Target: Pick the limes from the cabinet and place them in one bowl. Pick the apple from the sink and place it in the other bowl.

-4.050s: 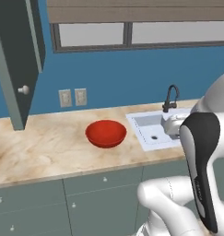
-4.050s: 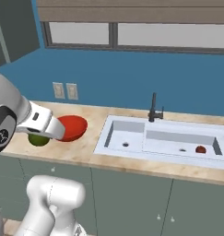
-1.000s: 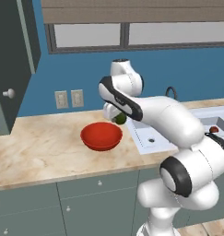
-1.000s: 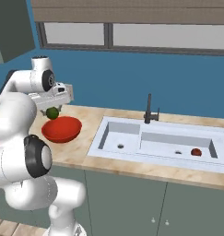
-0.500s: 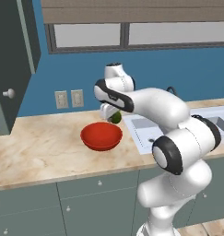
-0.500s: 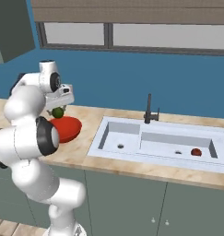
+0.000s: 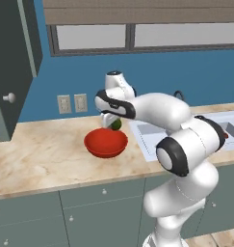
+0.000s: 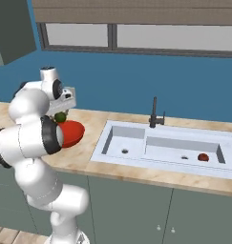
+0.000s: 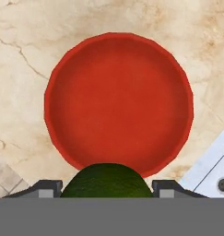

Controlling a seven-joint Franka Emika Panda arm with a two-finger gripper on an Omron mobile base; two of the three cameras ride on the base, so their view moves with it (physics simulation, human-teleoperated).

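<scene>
First lime over the bowl, not yet dropped.
The hand (image 9: 106, 184) pinches a lime (image 9: 106, 180) above the empty red bowl (image 9: 119, 103); the apple (image 8: 202, 157) lies in the sink (image 8: 136, 145).

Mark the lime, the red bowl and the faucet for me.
lime (image 9: 107, 180), hand view, its rounded top between the jaws.
red bowl (image 9: 118, 99), hand view, the middle of its bare inside.
faucet (image 8: 154, 114), right base view, its upright black stem.

Place: I am working in a home kitchen.
Signs: I am facing a marble-look counter (image 7: 41, 154), a double-basin sink (image 8: 165, 147) with a black faucet (image 8: 155, 114), grey-green cupboards (image 7: 12, 62).
</scene>
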